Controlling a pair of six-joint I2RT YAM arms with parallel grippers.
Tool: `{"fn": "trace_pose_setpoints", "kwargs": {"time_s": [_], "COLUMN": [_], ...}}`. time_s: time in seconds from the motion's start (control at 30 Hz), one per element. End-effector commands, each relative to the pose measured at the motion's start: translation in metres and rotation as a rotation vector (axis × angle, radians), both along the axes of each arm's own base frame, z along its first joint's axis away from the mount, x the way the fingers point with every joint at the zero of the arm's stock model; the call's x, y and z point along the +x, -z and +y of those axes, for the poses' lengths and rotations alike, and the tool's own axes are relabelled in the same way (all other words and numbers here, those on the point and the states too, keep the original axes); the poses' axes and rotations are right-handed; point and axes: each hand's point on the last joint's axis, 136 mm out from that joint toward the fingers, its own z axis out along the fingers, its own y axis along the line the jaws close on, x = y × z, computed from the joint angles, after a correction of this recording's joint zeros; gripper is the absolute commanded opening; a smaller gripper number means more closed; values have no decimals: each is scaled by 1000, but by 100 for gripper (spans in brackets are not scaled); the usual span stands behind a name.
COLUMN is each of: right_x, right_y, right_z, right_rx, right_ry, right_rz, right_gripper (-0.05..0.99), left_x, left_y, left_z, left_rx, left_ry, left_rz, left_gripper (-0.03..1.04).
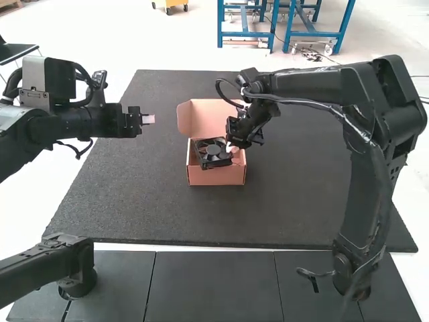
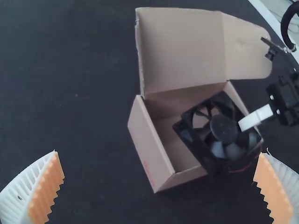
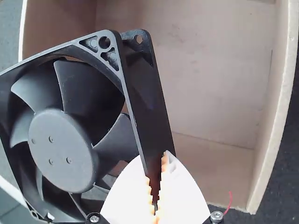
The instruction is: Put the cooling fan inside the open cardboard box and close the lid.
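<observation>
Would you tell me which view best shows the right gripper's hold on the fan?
The right wrist view: the right gripper pinches the cooling fan by its frame, up close. The left wrist view shows the fan tilted, partly in the cardboard box; the high view shows both small.

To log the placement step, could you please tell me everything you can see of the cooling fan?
The cooling fan is black and plastic-looking: a square frame with mounting holes at its corners, a round hub and curved blades. It stands tilted, partly down in the open cardboard box, with the right gripper shut on one edge of its frame. A thin red wire shows near it.
</observation>
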Motion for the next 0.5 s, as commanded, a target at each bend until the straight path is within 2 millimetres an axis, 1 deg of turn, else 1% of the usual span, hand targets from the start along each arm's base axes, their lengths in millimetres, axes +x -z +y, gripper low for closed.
{"fn": "trace_pose_setpoints", "kwargs": {"time_s": [0.0,0.3,0.47], "right_x": [11,25,27], "right_y": [-11,-20,-21], "right_z": [8,18,17], "right_rx": [26,48,45], "right_ry": [27,27,26], "right_rz": [-20,-45,-50], "right_gripper": [-1,-1,-1], "left_x": [-2,-6,-7], "left_y": [-20,-20,-20], "left_z": [-3,-8,-9], "left_rx": [-24,-32,-32], "left_ry": [14,35,39], "left_rz": [-51,-46,-46], "left_gripper": [96,96,96]}}
